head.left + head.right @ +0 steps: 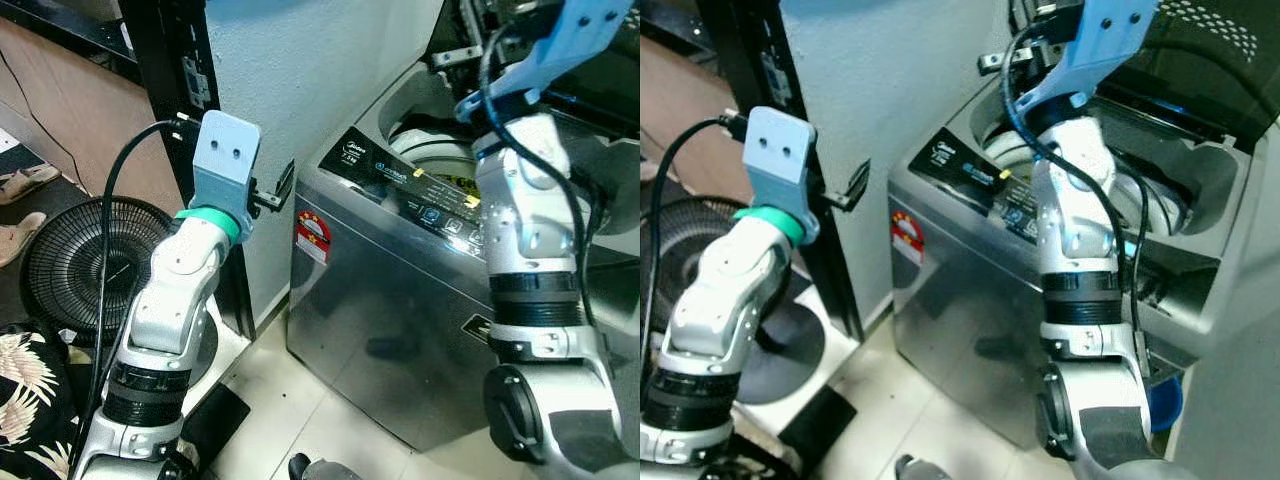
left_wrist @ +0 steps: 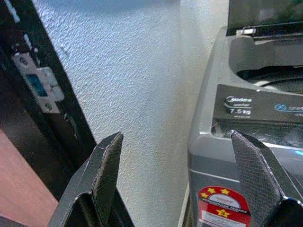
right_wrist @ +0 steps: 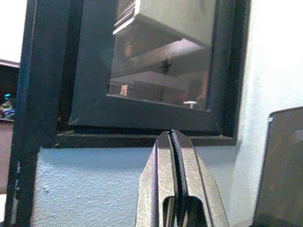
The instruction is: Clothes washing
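Observation:
A silver top-loading washing machine (image 1: 380,300) stands against a white wall with its lid up, and the rim of its drum opening (image 1: 432,150) shows behind the control panel (image 1: 420,190). My left gripper (image 2: 176,137) is open and empty, held at the machine's left front corner (image 2: 208,156), close to the wall. The fingers (image 1: 278,192) point at that corner. My right arm (image 1: 525,230) reaches up over the machine. Its gripper (image 3: 173,137) is shut on nothing and faces a dark framed window (image 3: 161,66).
A black floor fan (image 1: 80,260) stands at my left by a black door frame (image 1: 165,80). Floral-print fabric (image 1: 25,390) lies at the lower left, sandals (image 1: 25,182) further back. A blue container (image 1: 1167,400) sits low beside the machine's right side.

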